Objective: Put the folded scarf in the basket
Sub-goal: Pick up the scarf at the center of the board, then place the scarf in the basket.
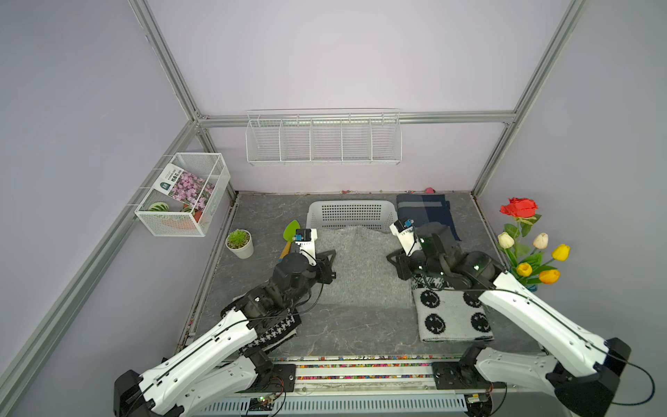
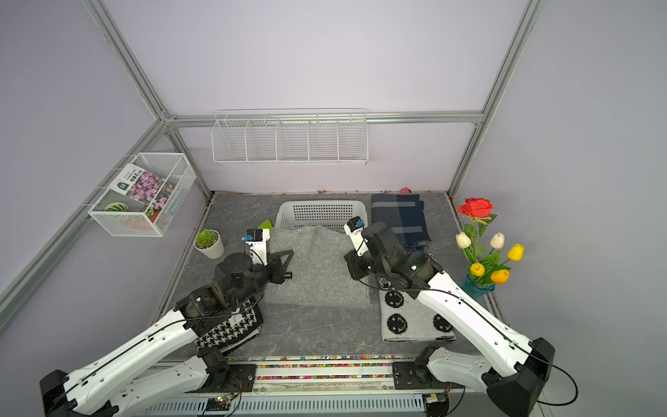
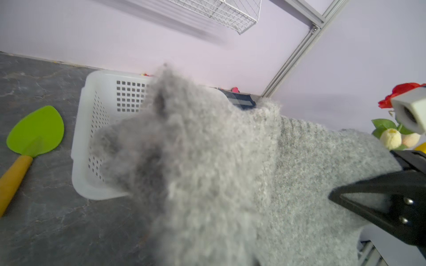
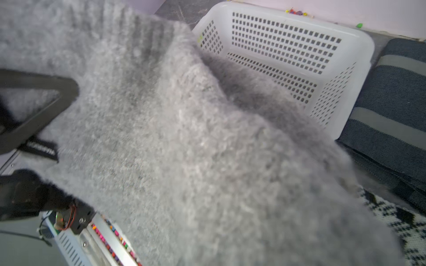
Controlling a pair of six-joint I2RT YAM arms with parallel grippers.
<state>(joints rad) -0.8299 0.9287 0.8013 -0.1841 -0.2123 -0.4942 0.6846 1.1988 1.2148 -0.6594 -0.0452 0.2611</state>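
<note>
Grey folded scarf is held mid-frame in a top view, its far edge hiding the near rim of the basket just above. The carry is judged half done, and a further push up-frame and a lowering are called for. It is pinched at its sides by left gripper and right gripper, jaws pressed together on the wool, both reached in low from the lower corners.

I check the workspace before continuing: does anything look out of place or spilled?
Small coloured beads lie scattered along the back wall behind the basket, as if spilled. The grey scarf is held in the air, hiding the basket's near rim.
</note>
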